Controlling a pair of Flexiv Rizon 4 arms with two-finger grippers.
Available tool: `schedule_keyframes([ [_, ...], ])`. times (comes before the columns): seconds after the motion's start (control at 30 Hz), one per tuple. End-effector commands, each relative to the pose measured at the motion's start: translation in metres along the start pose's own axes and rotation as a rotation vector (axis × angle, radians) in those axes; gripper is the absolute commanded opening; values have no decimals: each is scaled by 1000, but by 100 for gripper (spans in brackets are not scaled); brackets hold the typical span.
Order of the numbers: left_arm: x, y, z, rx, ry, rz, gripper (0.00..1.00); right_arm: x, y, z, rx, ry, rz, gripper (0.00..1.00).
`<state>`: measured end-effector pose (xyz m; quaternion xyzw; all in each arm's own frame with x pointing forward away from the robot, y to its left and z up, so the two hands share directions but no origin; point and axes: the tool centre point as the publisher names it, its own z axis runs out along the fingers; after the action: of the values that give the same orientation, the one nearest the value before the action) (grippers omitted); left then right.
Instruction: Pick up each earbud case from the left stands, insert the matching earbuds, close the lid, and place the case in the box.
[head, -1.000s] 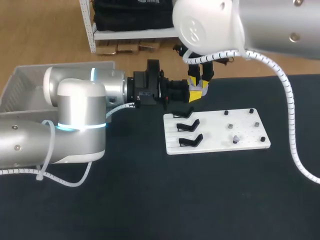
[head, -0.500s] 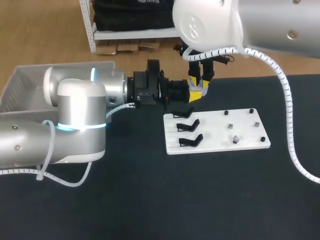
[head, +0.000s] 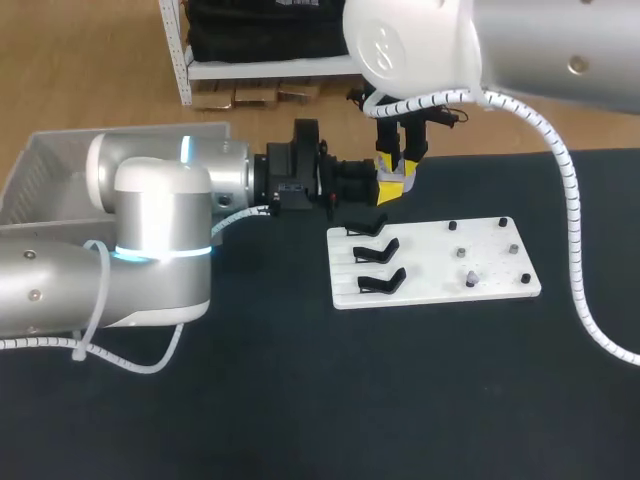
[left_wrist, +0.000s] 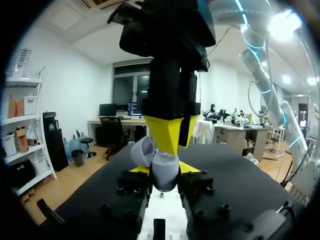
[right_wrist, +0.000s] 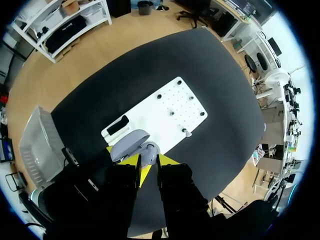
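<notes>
Item: open grey earbud case (left_wrist: 165, 169), held between two grippers.
Left gripper (left_wrist: 165, 173) clamps it from both sides; right gripper (left_wrist: 171, 136) meets its opening from above, grip undeterminable.

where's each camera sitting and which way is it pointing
Head view: above and behind the robot, looking down on the table; left arm enters from the left, right arm from the upper right.
Left wrist view: on the left wrist, looking level across the table; left gripper holds the case, right gripper hangs over it.
Right wrist view: on the right wrist, looking straight down at board and box; its own gripper shows.
Shared: both wrist views show the open case.
</notes>
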<state>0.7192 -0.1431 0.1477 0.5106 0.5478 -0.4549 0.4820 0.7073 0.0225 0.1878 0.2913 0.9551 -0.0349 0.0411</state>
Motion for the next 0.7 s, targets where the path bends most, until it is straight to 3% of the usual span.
schedule_keyframes([
  [0.03, 0, 0, 0, -3, -6, 3, 0, 0, 1, 0, 1, 1, -1, 19],
  [0.23, 0, 0, 0, -3, -6, 3, 0, 0, 0, -1, -4, 1, 3, 30],
  [0.5, 0, 0, 0, -3, -6, 3, 0, 3, -10, -12, -19, -11, 5, 35],
  [0.57, 0, 0, 0, -3, -6, 3, 0, 6, -18, -19, -60, -14, 1, 37],
  [0.7, 0, 0, 0, -3, -6, 3, 0, 13, -34, -27, -152, -83, -71, 49],
])
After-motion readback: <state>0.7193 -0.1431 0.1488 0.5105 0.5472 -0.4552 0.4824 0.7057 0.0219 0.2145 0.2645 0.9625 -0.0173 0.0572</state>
